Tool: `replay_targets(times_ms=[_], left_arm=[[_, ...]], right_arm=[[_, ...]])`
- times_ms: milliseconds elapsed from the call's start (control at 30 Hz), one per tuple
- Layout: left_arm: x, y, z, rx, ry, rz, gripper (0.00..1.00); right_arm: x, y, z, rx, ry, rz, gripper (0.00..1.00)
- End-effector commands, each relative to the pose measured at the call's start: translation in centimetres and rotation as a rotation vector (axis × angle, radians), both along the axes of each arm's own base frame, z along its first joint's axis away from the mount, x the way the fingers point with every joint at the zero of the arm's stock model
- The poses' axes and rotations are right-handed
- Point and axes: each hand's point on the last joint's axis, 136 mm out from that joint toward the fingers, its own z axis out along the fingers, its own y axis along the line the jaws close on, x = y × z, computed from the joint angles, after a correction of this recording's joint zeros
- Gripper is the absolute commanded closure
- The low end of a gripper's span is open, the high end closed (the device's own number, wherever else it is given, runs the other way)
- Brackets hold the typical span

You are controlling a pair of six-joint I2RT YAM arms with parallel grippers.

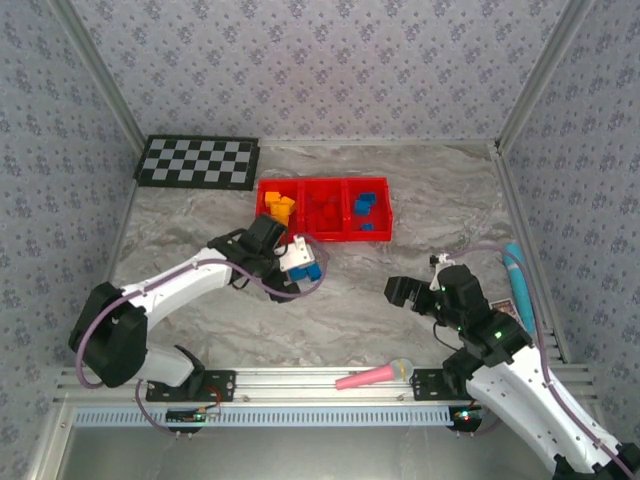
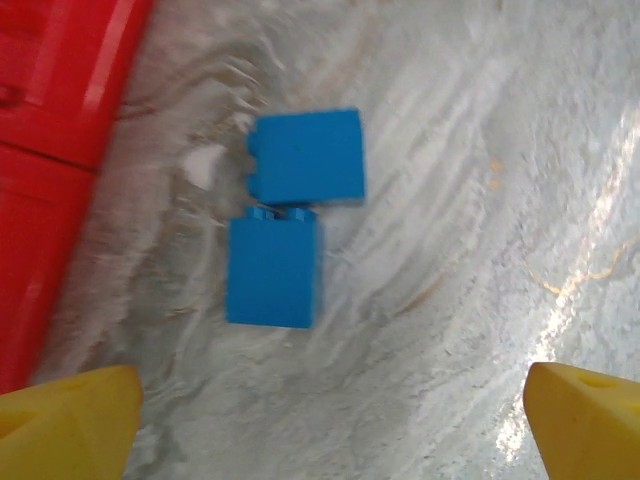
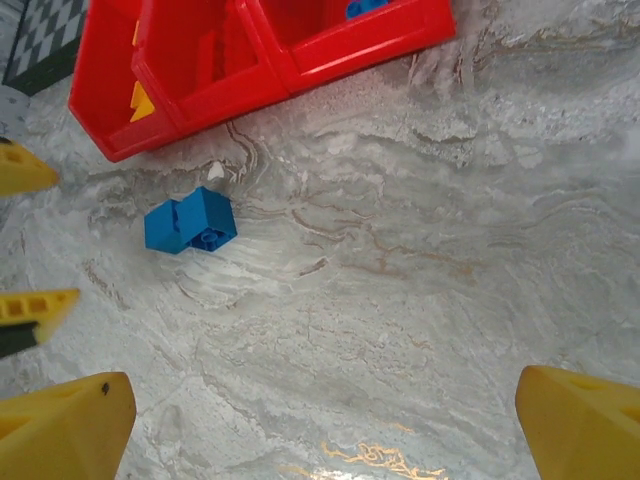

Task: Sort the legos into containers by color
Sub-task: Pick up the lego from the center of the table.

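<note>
While two blue bricks (image 2: pixel 273 272) lie loose on the desk (image 2: pixel 480 300), step in hand: pickup of that pair for the blue bin.
Tray (image 3: pixel 360 50): three bins side by side, at the far middle of the desk.
Left bin: orange-yellow bricks (image 1: pixel 281 208).
Middle bin: red bricks (image 1: pixel 322 210).
Right bin: blue bricks (image 1: pixel 366 212).
Loose pair: just off the tray's near left corner, clear of its wall. The two touch at right angles, one's stud end against the other's side; whether the studs are engaged cannot be told.
Left fingers (image 2: pixel 70 415): spread wide, empty, hovering above the pair. The pair sits off-centre, toward the tray-side tip.
Right fingers (image 3: pixel 580 420): spread wide, empty, well off the tray's near right corner and idle.
Progress (judged): near the end, since this pair is the only loose stock I can find.
Next move (judged): shift the left fingers toward the tray to centre on one brick, descend, close across its flat faces, then carry it past the left and middle bins to the right bin.
Risk (judged): the touching neighbour may be dragged or lifted along. A skewed grip could also drop the brick in the wrong bin.
</note>
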Motion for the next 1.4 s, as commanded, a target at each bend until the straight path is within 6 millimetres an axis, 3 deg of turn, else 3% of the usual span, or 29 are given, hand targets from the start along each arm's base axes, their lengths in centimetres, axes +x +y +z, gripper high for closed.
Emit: replay_targets(times_ms=[0,300,533,833,967,1133,1300,1367], left_arm=[[0.6,-1.6,-0.6,-0.042,-0.048,-0.075,0.05],[3.3,-1.7,-3.7,0.022,-0.051,-0.024,0.14],[4.6,-1.5,-5.4,0.111,-0.032,-0.018,0.15],[5.4,-1.7,-5.7,0.118,-0.026,-0.027,0.18],[5.7,-2.1,-5.7,0.114,-0.005,-0.039,0.37],[6.2,-2.3,-6.1,0.135,0.009,-0.022,0.47],[6.3,-2.5,-5.8,0.122,0.001,-0.018,0.63],[6.3,-2.4,-5.5,0.111,-0.013,-0.004,0.74]], right_arm=[[-0.3,-1.0,-0.8,-0.063,0.006,-0.004,0.00],[-1.1,-1.6,-0.5,-0.069,0.004,0.000,0.00],[-1.5,-1.8,-0.3,-0.056,-0.009,0.000,0.00],[-1.5,-1.6,-0.2,-0.048,-0.019,0.010,0.00],[-1.6,-1.6,-0.2,-0.048,-0.018,0.014,0.00],[-1.6,-1.7,-0.3,-0.046,-0.015,0.008,0.00],[-1.7,-1.8,-0.3,-0.049,-0.015,0.000,0.00],[-1.7,-2.0,-0.3,-0.051,-0.016,-0.012,0.00]])
